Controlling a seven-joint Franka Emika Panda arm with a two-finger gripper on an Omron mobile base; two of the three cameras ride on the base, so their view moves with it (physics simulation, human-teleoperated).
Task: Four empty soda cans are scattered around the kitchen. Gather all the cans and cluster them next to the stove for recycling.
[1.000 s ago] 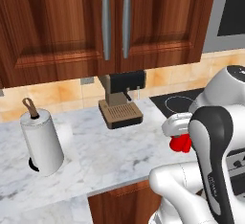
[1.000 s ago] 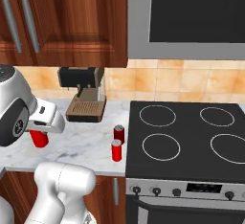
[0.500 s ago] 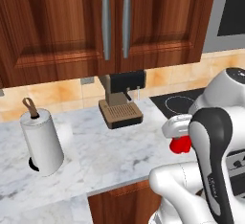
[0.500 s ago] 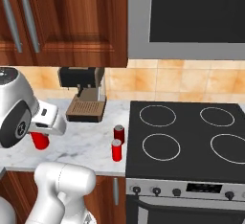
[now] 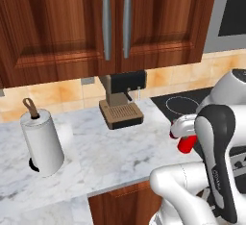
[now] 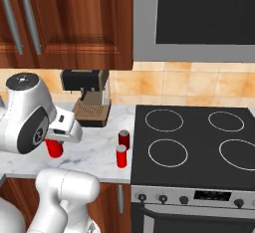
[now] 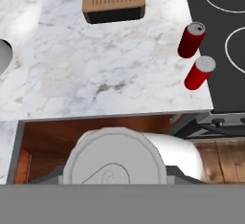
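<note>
Gripper point(image 6: 54, 146) is clamped on a red soda can point(image 6: 54, 148), held above the counter point(image 6: 94, 150) w/ the silver top filling the hand view. Two more cans point(image 6: 124, 139) point(image 6: 121, 156) stand just beside the stove point(image 6: 199, 152). Best carry it level, set it down next to that pair w/o knocking them. Vs half a sec ago: arm and can shifted right, toward the stove.

The white arm bends at its dark elbow, forearm reaching left of the stove side, hand pointing down. Its gripper point(image 6: 55, 146) is clamped on a red can point(image 6: 54, 148), held above the table edge.
</note>
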